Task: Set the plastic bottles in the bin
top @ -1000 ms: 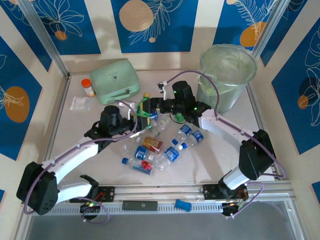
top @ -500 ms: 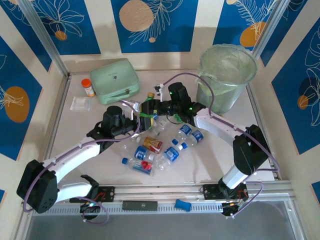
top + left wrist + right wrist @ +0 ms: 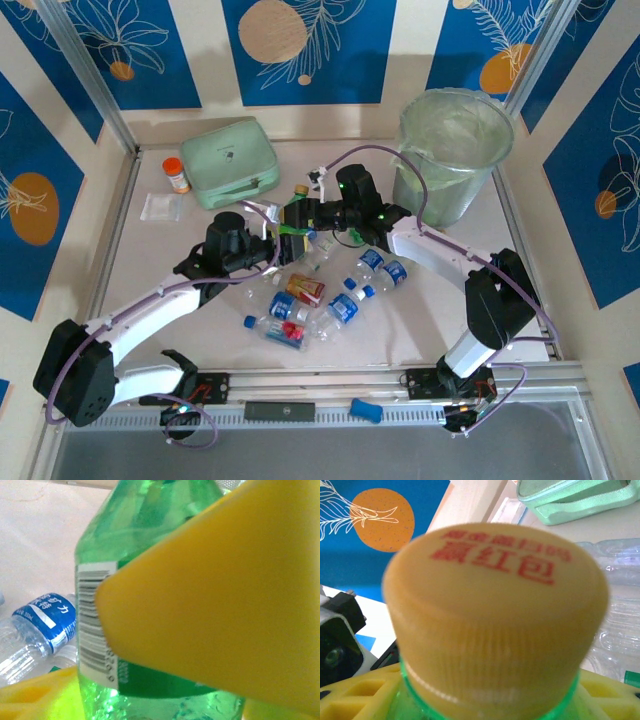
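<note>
Pale off-white tabletop (image 3: 440, 320), boxed in by blue-and-cream patterned walls (image 3: 300, 50), with metal rails (image 3: 330, 378) along the sides and front. Back right, the bin (image 3: 440, 195) stands upright in its corner, mouth open. Back left sits the mint-green zip case (image 3: 232, 160), the orange-capped jar (image 3: 176, 174) just beside it and a clear packet (image 3: 160, 206) near the left rail. Mid-table, the loose bottles (image 3: 330, 295) lie scattered on their sides.

At the far edge of that scatter, both arms meet on the green bottle (image 3: 150, 540). The left gripper (image 3: 283, 243) is opening around its body, a yellow finger (image 3: 225, 595) across the label, and a blue-labelled bottle (image 3: 42, 622) lies on the table beyond. The right gripper (image 3: 302, 214) sits around the neck under the yellow cap (image 3: 495, 605), pads (image 3: 355, 700) on either side. Squeezing or merely close, I can't tell.

Bare tabletop runs from the scatter to the right rail and up to the bin. A narrower bare strip runs along the left.
</note>
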### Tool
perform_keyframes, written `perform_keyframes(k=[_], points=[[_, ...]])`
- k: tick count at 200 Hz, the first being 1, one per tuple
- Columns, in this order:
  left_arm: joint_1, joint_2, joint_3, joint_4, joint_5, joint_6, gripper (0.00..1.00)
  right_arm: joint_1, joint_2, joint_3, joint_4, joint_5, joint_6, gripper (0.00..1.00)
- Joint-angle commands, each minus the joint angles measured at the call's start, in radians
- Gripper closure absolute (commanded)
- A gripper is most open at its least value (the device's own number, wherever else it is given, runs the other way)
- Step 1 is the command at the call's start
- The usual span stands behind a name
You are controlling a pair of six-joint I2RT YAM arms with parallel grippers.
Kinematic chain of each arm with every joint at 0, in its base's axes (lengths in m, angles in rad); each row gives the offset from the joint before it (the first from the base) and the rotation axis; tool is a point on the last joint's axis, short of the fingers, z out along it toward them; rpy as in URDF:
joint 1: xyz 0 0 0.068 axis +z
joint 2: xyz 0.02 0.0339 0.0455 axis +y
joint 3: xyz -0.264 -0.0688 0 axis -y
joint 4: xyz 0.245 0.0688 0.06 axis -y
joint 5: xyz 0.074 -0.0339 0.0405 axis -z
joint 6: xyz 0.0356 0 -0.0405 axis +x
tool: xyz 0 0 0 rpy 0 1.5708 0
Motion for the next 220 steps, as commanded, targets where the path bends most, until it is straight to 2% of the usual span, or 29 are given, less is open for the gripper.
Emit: perform_keyframes(k=[1,18,41,88,110,129,187,220], points=[[-0.01,-0.01,0.025,0.026,-0.011,-0.002,0.14,-0.002,-0.005,0.032,-0.027,0.013,-0.003,0.52],[-0.009,-0.026,0.013,0.008,-0.041,-0.006,0.06,-0.02,-0.016,0.039,-0.071,0.05,-0.023,0.52],[-0.01,-0.071,-0.022,-0.028,-0.12,-0.008,0.02,-0.05,-0.036,0.063,-0.181,0.145,-0.09,0.53],[-0.002,-0.187,-0.093,-0.195,-0.469,-0.06,0.0,-0.122,-0.091,0.153,-0.352,0.292,-0.221,0.53],[0.015,-0.203,-0.113,-0.251,-0.566,-0.095,0.0,-0.156,-0.114,0.223,-0.405,0.331,-0.288,0.53],[0.032,-0.193,-0.126,-0.256,-0.575,-0.109,0.0,-0.192,-0.118,0.316,-0.459,0.349,-0.353,0.53],[0.06,-0.116,-0.124,-0.243,-0.507,-0.126,0.0,-0.32,-0.105,0.569,-0.571,0.501,-0.512,0.53],[0.068,-0.083,-0.113,-0.244,-0.479,-0.117,0.0,-0.409,-0.079,0.693,-0.626,0.538,-0.582,0.53]])
